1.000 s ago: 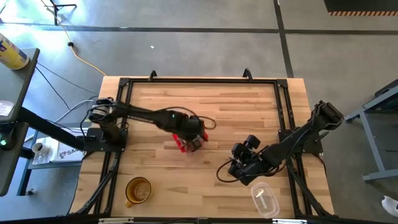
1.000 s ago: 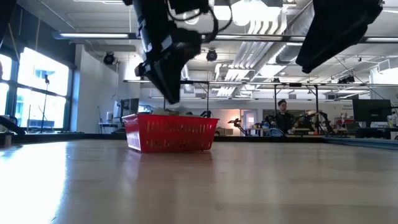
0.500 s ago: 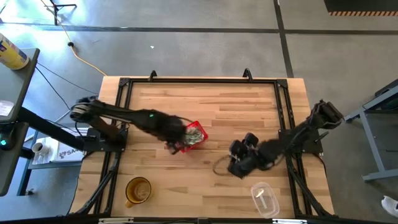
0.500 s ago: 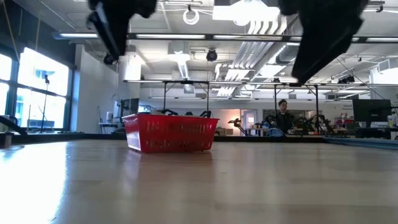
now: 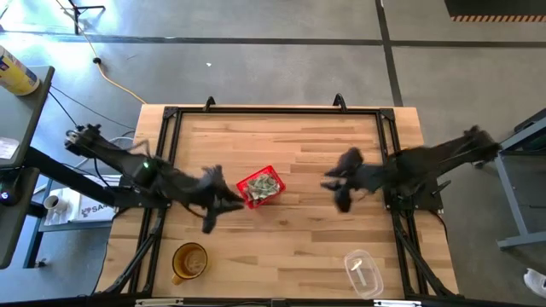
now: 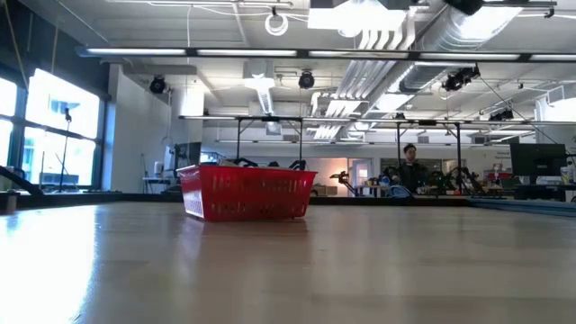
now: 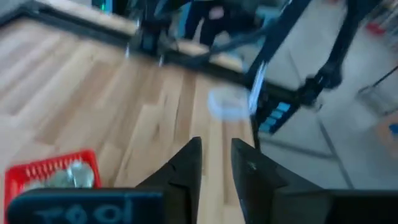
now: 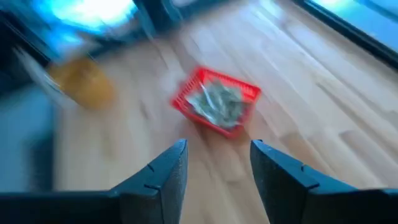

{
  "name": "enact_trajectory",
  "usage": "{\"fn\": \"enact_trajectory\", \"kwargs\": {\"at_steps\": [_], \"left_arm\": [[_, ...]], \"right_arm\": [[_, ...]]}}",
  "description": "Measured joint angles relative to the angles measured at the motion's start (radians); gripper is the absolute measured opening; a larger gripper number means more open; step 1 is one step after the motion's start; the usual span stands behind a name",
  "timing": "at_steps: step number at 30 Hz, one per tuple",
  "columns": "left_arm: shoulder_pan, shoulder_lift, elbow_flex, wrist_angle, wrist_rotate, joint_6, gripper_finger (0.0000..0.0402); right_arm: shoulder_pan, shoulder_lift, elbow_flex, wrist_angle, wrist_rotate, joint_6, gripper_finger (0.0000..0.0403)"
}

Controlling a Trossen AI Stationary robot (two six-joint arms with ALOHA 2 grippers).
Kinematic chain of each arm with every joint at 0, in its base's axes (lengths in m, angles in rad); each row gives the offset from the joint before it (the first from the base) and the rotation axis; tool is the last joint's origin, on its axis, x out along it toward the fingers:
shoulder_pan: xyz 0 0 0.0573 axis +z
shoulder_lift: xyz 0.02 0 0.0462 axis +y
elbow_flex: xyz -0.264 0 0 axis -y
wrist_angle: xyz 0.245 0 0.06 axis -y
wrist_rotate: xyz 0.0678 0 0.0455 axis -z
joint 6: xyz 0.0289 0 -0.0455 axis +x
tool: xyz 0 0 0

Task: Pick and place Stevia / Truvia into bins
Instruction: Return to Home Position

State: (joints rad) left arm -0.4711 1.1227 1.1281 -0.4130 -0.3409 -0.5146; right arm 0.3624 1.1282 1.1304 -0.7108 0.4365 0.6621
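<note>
- My two dark arms, each with a two-finger gripper, are both raised above the table. The left gripper [image 5: 213,203] hovers high above the table on my left side. Its fingers [image 7: 189,163] stand a narrow gap apart with nothing between them. The right gripper [image 5: 343,186] hangs well apart from the basket on my right side, jaws partly open and empty.
- The pale wooden slatted table [image 5: 290,136] lies under both arms. I can see no loose packets on its bare boards.
- The small bright red rectangular plastic basket with slotted sides [image 5: 245,186] sits near the table's middle, between my grippers.
- An amber translucent cup [image 5: 189,260] and a clear plastic cup [image 5: 363,273] stand near the front edge, well apart from the basket.
- The pale green and white paper sweetener packets [image 5: 264,183] lie heaped inside the basket.
- Risk, as I judge it: a low swing of the left gripper could clip the basket's wall, tipping it and scattering the light packets. A low path home could also knock either cup.
</note>
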Motion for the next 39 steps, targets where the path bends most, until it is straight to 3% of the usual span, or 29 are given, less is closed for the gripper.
{"fn": "enact_trajectory", "kwargs": {"at_steps": [3, 6, 8, 10, 12, 14, 17, 19, 20, 25, 27, 30, 34, 37, 39], "left_arm": [[0.0, -0.062, 0.007, 0.013, 0.068, -0.049, 0.0112], [-0.004, -0.08, 0.009, 0.117, 0.096, 0.139, 0.0111], [0.012, -0.081, -0.002, 0.16, 0.175, 0.245, 0.0113], [0.039, -0.078, -0.069, 0.276, 0.235, 0.295, 0.0115], [0.047, -0.067, -0.22, 0.513, 0.306, 0.311, 0.0114], [0.073, -0.054, -0.39, 0.775, 0.341, 0.304, 0.0112], [0.175, -0.07, -0.554, 1.045, 0.378, 0.284, 0.0111], [0.267, -0.152, -0.609, 1.018, 0.454, 0.274, 0.0111], [0.317, -0.178, -0.614, 0.978, 0.506, 0.272, 0.0111], [0.553, -0.389, -0.616, 0.681, 0.738, 0.273, 0.0111], [0.596, -0.504, -0.644, 0.54, 0.773, 0.269, 0.011], [0.582, -0.628, -0.741, 0.591, 0.735, 0.24, 0.0111], [0.513, -0.761, -0.924, 0.695, 0.578, 0.219, 0.011], [0.49, -0.828, -1.047, 0.792, 0.517, 0.198, 0.0112], [0.491, -0.868, -1.108, 0.838, 0.517, 0.195, 0.0113]], "right_arm": [[-0.021, -0.139, 0.001, 0.001, -0.058, 0.134, 0.0165], [-0.037, -0.245, 0.001, 0.072, 0.05, 0.197, 0.0165], [-0.028, -0.285, 0.001, 0.15, 0.034, 0.008, 0.0165], [0.021, -0.296, -0.024, 0.24, -0.12, -0.166, 0.0165], [0.064, -0.297, -0.141, 0.389, -0.213, -0.191, 0.0165], [0.077, -0.291, -0.326, 0.633, -0.219, -0.175, 0.0165], [-0.019, -0.325, -0.56, 0.97, -0.322, -0.206, 0.0165], [-0.115, -0.426, -0.623, 1.117, -0.428, -0.219, 0.0165], [-0.167, -0.499, -0.644, 1.091, -0.47, -0.23, 0.0165], [-0.342, -0.758, -0.684, 0.656, -0.515, -0.193, 0.0165], [-0.352, -0.829, -0.719, 0.616, -0.52, -0.171, 0.0165], [-0.33, -0.912, -0.819, 0.72, -0.516, -0.172, 0.0165], [-0.305, -0.983, -0.992, 0.935, -0.465, -0.195, 0.0165], [-0.296, -1.016, -1.118, 1.094, -0.417, -0.174, 0.0165], [-0.296, -1.025, -1.11, 0.967, -0.372, -0.146, 0.0165]]}}
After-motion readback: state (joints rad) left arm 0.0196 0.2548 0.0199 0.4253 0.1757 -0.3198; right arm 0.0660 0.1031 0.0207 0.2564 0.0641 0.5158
